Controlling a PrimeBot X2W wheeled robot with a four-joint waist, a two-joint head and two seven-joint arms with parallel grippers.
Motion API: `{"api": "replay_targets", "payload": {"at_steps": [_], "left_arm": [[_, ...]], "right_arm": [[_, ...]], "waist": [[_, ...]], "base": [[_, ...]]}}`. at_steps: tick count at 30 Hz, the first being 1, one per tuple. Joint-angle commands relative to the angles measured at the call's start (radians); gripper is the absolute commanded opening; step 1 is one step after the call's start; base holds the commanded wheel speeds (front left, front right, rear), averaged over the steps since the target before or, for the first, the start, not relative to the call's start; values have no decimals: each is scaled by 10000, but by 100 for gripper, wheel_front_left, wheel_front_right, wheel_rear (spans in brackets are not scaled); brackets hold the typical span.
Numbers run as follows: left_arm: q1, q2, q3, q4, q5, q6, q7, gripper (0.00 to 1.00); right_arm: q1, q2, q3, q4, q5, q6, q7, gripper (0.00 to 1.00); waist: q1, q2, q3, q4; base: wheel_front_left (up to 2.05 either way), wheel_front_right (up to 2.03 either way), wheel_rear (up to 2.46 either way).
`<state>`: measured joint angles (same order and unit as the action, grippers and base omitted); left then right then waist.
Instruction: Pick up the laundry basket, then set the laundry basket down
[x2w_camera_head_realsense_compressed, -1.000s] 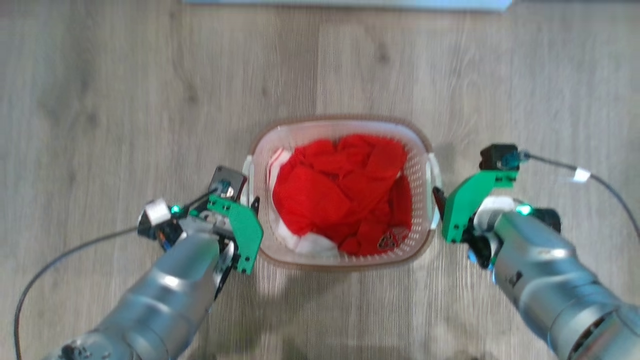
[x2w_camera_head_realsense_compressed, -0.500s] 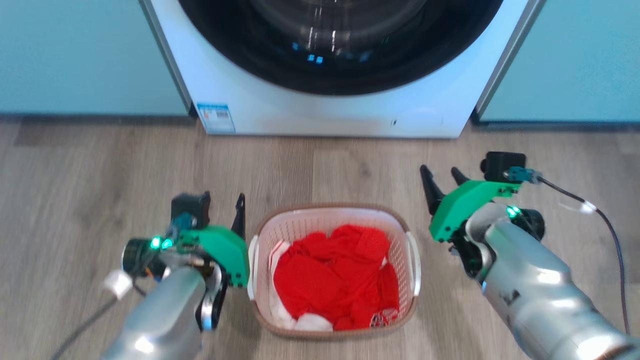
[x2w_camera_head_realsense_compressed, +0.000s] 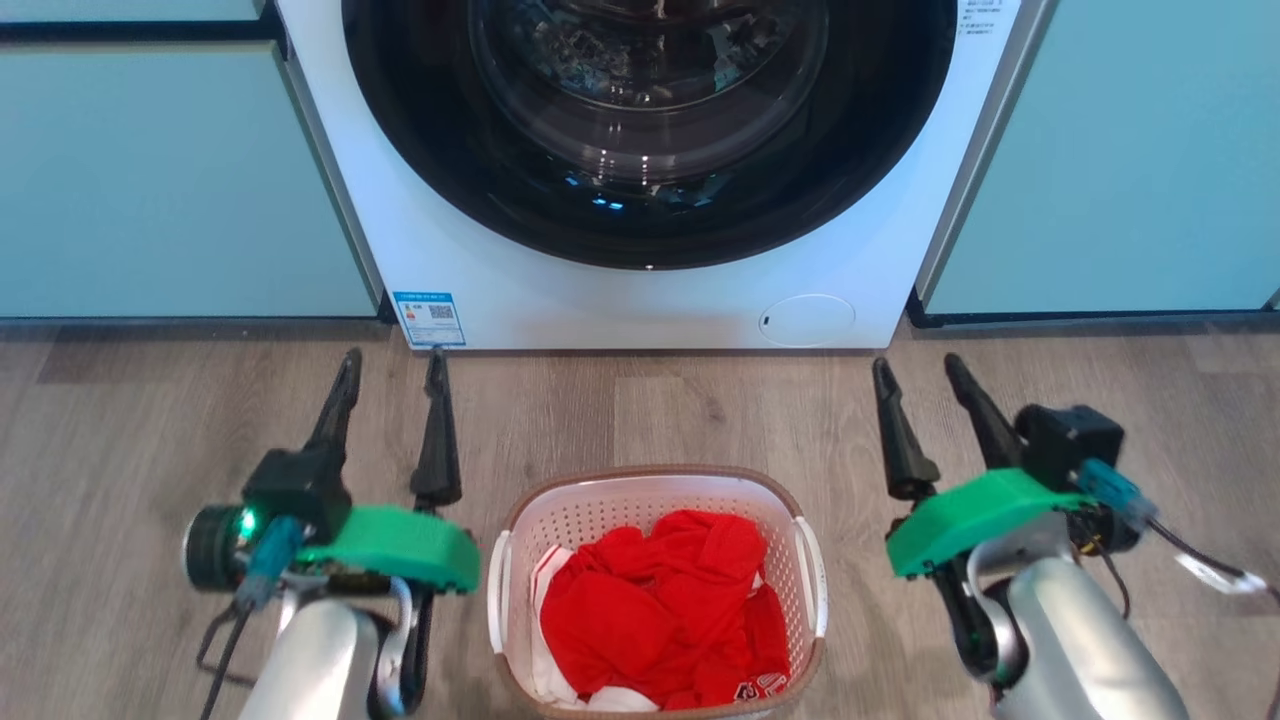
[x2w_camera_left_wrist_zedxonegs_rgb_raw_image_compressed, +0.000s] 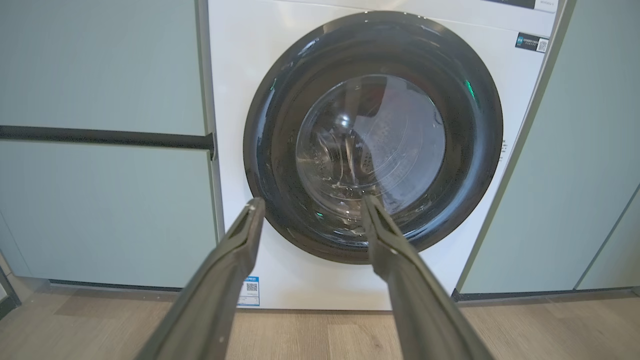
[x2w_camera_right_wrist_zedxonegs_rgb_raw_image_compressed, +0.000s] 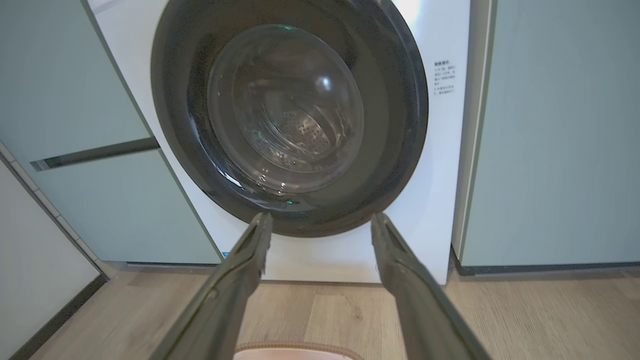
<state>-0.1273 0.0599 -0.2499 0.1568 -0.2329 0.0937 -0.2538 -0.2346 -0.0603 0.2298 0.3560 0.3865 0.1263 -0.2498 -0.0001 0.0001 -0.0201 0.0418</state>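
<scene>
The laundry basket (x2w_camera_head_realsense_compressed: 650, 476), white and perforated with a brown rim, stands on the wooden floor in front of the washing machine, and red clothes (x2w_camera_head_realsense_compressed: 665, 610) lie inside it. In the head view my left gripper (x2w_camera_head_realsense_compressed: 392, 356) is open to the basket's left, its fingers pointing at the washer and holding nothing. On the basket's right, my right gripper (x2w_camera_head_realsense_compressed: 916, 362) is likewise open and apart from it. The left wrist view has the left gripper (x2w_camera_left_wrist_zedxonegs_rgb_raw_image_compressed: 312, 200) spread wide before the washer door. In the right wrist view the right gripper (x2w_camera_right_wrist_zedxonegs_rgb_raw_image_compressed: 322, 216) is open above the basket's rim (x2w_camera_right_wrist_zedxonegs_rgb_raw_image_compressed: 295, 347).
A white front-loading washing machine (x2w_camera_head_realsense_compressed: 650, 300) with a dark round door stands just beyond the basket. Pale green cabinet fronts (x2w_camera_head_realsense_compressed: 170, 180) flank it on both sides. Wooden floor (x2w_camera_head_realsense_compressed: 120, 430) stretches to the left and right of the arms. A cable (x2w_camera_head_realsense_compressed: 1200, 565) trails from the right wrist.
The head camera has tilted up, bringing the washer into view. Both grippers have left the basket's side handles, risen and swung to point forward, open. The basket stays on the floor.
</scene>
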Motion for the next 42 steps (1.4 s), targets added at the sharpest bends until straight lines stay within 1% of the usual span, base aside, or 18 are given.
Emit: {"api": "replay_targets", "payload": {"at_steps": [1, 5, 9, 13, 15, 17, 21, 24, 28, 42], "left_arm": [[-157, 7, 514, -680, 197, -108, -79, 100], [525, -85, 613, -1484, 380, -305, -79, 100], [1074, -92, 297, -1411, -71, -307, -79, 100], [1268, -94, 270, -1242, -474, -426, -79, 100], [1318, -95, 248, -1066, -381, -461, -79, 100], [1412, -95, 227, -781, -529, -487, -79, 100], [1457, -96, 235, -615, -266, -585, -80, 100], [1469, -96, 247, -691, -142, -606, -80, 100], [1483, -96, 217, -802, -34, -669, -80, 100], [1571, -96, 298, -808, -77, -779, -80, 100]], "right_arm": [[-73, 95, 70, -810, -84, 44, -119, 100], [646, 98, -112, -2021, -489, 44, -119, 100], [1337, 99, -334, -2546, -647, 44, -119, 100], [1831, 99, -491, -2534, -870, 44, -120, 100], [2045, 99, -814, -2504, -894, 44, -120, 100], [2235, 100, -1023, -2455, -765, 44, -120, 100], [2426, 100, -878, -2492, -928, 44, -120, 100], [2444, 100, -930, -2508, -846, 44, -120, 100], [2437, 100, -848, -2548, -1031, 44, -120, 100], [2412, 100, -730, -2527, -1182, 44, -120, 100]], "waist": [[1, -1, -39, 14], [1, -1, -139, 16], [1, -1, -232, 16], [1, -1, -244, 13], [1, -1, -235, 9], [1, -1, -228, -7], [1, -1, -190, -52], [1, -1, -162, -64], [1, -1, -154, -46], [1, -1, -218, 7]], "base": [[0, 0, 0], [0, 0, 0], [0, 0, 0], [0, 0, 0], [0, 0, 0], [0, 0, 0], [0, 0, 0], [0, 0, 0], [0, 0, 0], [0, 0, 0]]}}
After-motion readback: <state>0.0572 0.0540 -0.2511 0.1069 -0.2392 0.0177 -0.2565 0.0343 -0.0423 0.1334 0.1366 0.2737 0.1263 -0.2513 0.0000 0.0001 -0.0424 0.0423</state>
